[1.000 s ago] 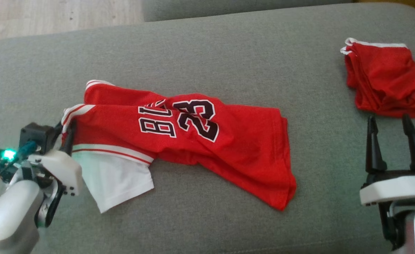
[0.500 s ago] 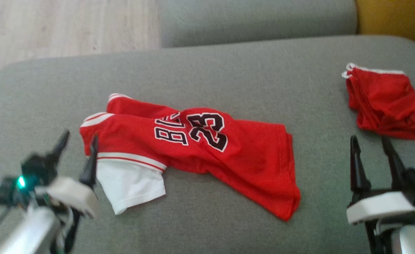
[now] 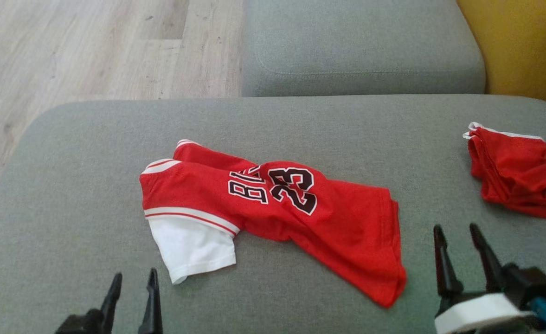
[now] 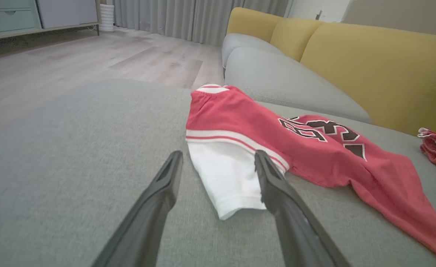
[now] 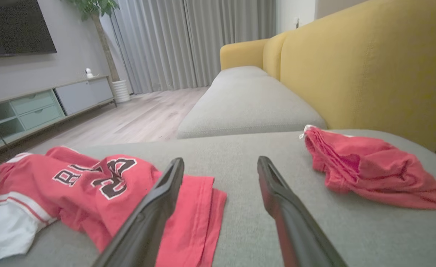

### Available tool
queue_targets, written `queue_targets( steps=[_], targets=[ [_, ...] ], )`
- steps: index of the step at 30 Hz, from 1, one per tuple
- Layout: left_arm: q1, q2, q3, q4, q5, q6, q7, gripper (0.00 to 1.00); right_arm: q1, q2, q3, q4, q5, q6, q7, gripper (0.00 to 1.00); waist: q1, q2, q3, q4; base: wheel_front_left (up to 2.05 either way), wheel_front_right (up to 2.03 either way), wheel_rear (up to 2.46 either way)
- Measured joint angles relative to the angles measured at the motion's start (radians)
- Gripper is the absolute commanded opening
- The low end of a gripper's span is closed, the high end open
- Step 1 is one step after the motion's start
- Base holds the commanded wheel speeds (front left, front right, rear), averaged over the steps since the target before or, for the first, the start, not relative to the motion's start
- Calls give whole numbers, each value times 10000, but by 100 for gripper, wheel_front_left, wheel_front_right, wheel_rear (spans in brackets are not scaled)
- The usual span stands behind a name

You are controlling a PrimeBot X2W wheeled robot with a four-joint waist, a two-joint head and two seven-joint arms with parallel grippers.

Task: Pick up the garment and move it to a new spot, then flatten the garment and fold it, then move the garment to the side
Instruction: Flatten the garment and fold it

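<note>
The left gripper [image 3: 133,279] has let go of the striped shoulder edge it pinched a second ago and has drawn back from the cloth; the head camera has also tilted up, so the whole scene sits lower in its view. The red mesh basketball jersey with a white sleeve and a black "23" [image 3: 273,204] lies loosely folded and rumpled on the grey woven sofa cushion [image 3: 68,185], roughly at its middle. Its white sleeve points toward the left gripper, just ahead of the spread fingertips and clear of them. The jersey's hem end lies near the right gripper [image 3: 455,228], a little to its left and apart from it. Both grippers have their long dark fingers wide apart and hold nothing. A small crumpled red cloth with white trim [image 3: 514,171] sits well apart at the cushion's right end. Beyond are a second grey cushion [image 3: 361,46], the mustard-yellow sofa back [image 3: 523,46], pale wood flooring [image 3: 92,46], grey curtains [image 5: 188,44] and a low grey cabinet [image 5: 36,107]. Both grippers sit low over the cushion's near edge, fingers aimed across it toward the second grey cushion and the floor beyond
</note>
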Motion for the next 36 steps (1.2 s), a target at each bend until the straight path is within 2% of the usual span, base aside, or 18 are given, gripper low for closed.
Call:
queue_targets(
  steps=[22, 27, 36],
  targets=[
    [302, -192, 0, 140, 115, -113, -54, 100, 295, 2, 418, 681, -61, 0, -155, 100, 2, 0, -123, -71, 0, 0, 0],
    [66, -280, -232, 965, -27, -255, 884, 100, 299, 2, 823, 796, -61, 0, 128, 100, 2, 0, 89, -78, 0, 0, 0],
    [-1472, -1062, -288, 2792, -698, -869, 1544, 100, 309, 2, 1733, 986, -184, 0, 416, 100, 3, 0, 676, -402, 0, 0, 0]
  ],
)
